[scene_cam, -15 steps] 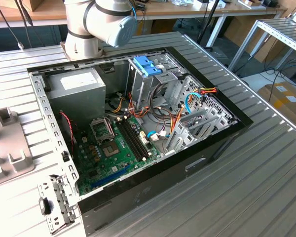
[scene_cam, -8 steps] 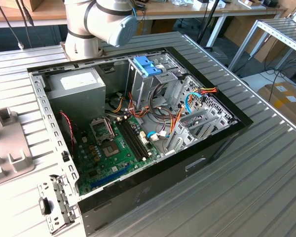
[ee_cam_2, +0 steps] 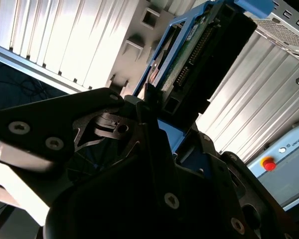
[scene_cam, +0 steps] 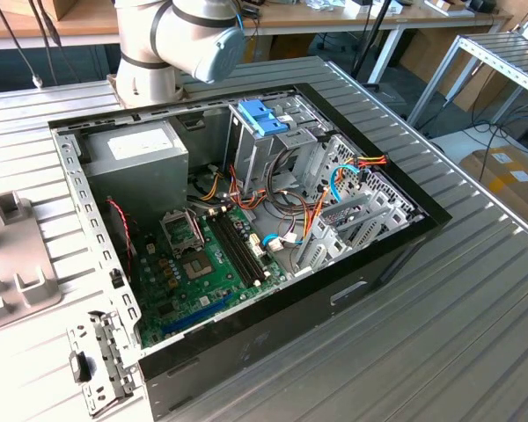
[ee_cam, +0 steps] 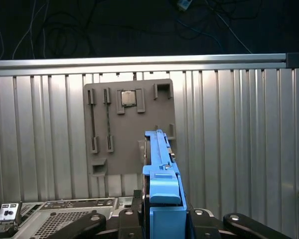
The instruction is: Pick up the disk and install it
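**First wrist view: dark, blue-framed disk (ee_cam: 162, 164) clamped in the gripper (ee_cam: 164, 219), edge-on over the bench**

The disk is a flat dark rectangular hard drive in a bright blue plastic carrier. The fingers (ee_cam_2: 150, 107) are closed narrowly on its flat faces at the end with the blue tab. Its long axis runs straight out from the fingers, away from the wrist. In the first wrist view only the thin blue edge faces the camera. In the second wrist view the dark body (ee_cam_2: 209, 50) and its row of connector pins show side-on. It appears lifted clear of everything beneath it.

Behind the disk lies a flat grey plastic parts tray (ee_cam: 124, 144) on the ribbed aluminium bench (ee_cam: 239, 129). One of the tray's moulded pockets holds a small square silver chip (ee_cam: 128, 98).

In the exterior view the same tray (scene_cam: 9, 264) sits at the exterior view's left edge, well apart from the open black-and-grey computer case (scene_cam: 273, 321). The case holds a green motherboard (scene_cam: 202, 264), a big grey metal power-supply box (scene_cam: 141, 158) and a metal drive cage. The cage is topped by a light-blue ridged latch block (scene_cam: 264, 116). By my judgement the disk is picked up but not yet at the case.
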Action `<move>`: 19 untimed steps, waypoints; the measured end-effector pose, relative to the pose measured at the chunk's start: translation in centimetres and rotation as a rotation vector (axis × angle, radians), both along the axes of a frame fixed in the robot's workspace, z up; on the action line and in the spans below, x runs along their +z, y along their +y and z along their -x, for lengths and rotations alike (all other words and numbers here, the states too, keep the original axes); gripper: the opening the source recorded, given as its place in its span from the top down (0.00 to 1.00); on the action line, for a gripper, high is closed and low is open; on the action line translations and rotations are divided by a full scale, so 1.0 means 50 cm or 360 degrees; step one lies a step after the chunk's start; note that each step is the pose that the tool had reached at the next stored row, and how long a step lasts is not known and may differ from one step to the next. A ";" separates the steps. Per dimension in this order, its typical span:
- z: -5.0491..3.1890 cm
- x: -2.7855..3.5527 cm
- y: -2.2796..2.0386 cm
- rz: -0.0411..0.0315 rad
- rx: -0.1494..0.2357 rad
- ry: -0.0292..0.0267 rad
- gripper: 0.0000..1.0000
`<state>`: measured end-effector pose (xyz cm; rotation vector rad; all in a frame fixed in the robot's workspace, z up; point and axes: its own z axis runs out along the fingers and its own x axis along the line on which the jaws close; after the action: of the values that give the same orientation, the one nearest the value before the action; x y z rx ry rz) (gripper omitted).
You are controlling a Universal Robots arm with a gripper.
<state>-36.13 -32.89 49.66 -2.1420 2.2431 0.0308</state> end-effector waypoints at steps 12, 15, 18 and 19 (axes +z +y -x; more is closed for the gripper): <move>-0.011 0.000 -0.0131 0.0000 0.0000 0.00001 0.63; -0.014 0.000 -0.0165 0.0000 0.0000 0.00000 0.63; -0.016 0.000 -0.0206 0.0000 0.0000 0.00000 0.63; -0.017 0.000 -0.0218 0.0000 0.0000 0.00000 0.63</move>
<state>-35.26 -33.98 49.64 -2.1420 2.2432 0.0309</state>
